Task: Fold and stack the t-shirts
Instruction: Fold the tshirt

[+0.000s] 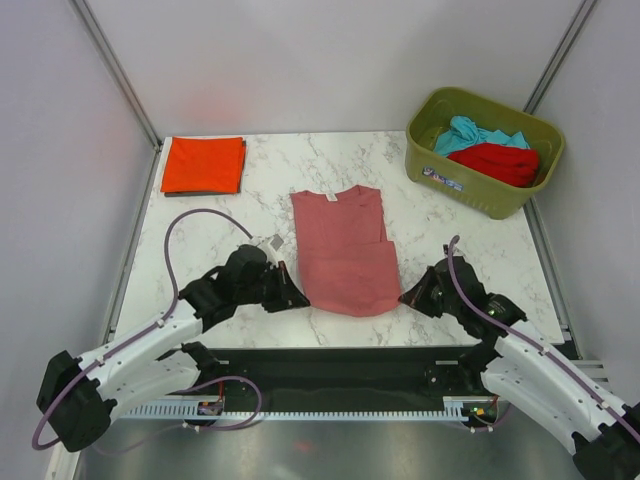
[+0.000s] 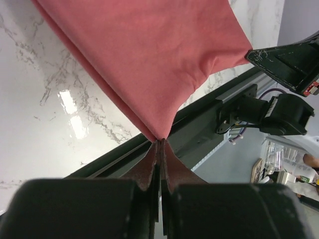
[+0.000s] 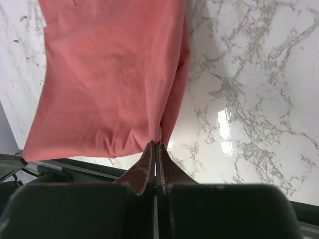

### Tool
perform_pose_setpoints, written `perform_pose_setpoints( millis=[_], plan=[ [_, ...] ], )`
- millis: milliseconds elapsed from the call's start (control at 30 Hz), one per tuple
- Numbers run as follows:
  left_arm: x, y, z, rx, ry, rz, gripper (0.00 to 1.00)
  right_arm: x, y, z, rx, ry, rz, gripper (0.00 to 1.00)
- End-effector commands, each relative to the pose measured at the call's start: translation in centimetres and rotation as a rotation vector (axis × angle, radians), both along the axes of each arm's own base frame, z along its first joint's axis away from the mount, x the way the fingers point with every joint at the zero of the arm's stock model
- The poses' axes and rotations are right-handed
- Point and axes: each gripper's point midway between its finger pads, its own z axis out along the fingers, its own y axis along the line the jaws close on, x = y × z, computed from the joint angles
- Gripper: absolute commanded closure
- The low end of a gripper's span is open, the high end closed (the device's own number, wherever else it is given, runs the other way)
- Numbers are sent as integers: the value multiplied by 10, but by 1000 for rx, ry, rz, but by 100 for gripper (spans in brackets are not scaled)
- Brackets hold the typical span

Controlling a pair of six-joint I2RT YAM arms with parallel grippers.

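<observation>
Left end effector [image 2: 160, 144] is clenched on the near-left corner of the dusty pink t-shirt [image 1: 343, 250]; right end effector [image 3: 155, 145] grips its near-right corner above the desk [image 1: 440, 225].

Bright even overhead light, glare patches on the marble table [image 3: 224, 124], softly blurred near fingers [image 3: 143, 172].

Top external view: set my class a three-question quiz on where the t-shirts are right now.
1. True or false: the orange-red t-shirt lies folded at the table's far left corner.
2. The olive-green bin holds: A) teal t-shirt and red t-shirt; B) nothing; C) tools.
3. Which end of the pink t-shirt do the left fingers and right fingers pinch, near or far?
Key: 1 true; 2 A; 3 near.
</observation>
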Motion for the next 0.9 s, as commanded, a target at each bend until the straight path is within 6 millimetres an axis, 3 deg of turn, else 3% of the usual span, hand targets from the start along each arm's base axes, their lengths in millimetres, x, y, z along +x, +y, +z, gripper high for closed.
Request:
perform_pose_setpoints(
  millis=[0, 200, 233, 267, 433, 533, 567, 633, 667, 700, 767, 800, 867],
  plan=[
    [7, -8, 29, -60, -42, 14, 98, 7, -4, 24, -15, -56, -14, 100],
    [12, -12, 25, -40, -21, 18, 98, 21, -6, 38, -55, -120, -16, 100],
    [36, 7, 15, 55, -65, 169, 98, 28, -9, 42, -79, -136, -36, 100],
    [13, 33, -16, 188, 109, 222, 98, 32, -11, 44, -101, -146, -38, 100],
    [44, 38, 0, 197, 70, 276, 98, 62, -6, 58, -192, -196, -10, 100],
    [68, 40, 14, 201, 38, 305, 98, 91, 6, 69, -228, -210, 18, 100],
    [81, 39, 27, 185, 11, 318, 98, 96, 10, 72, -227, -213, 35, 100],
    [94, 39, 29, 207, 2, 318, 98, 113, 10, 76, -243, -223, 45, 100],
    [108, 40, 43, 195, -25, 339, 98, 125, 15, 79, -249, -221, 49, 100],
    [115, 41, 38, 213, -12, 343, 98, 134, 14, 80, -237, -219, 46, 100],
    [136, 43, 53, 201, -41, 357, 98, 153, 17, 87, -238, -226, 57, 100],
    [144, 43, 46, 224, -26, 353, 98, 162, 13, 90, -236, -226, 44, 100],
    [163, 45, 56, 207, -35, 363, 98, 182, 16, 97, -233, -238, 51, 100]
  ],
)
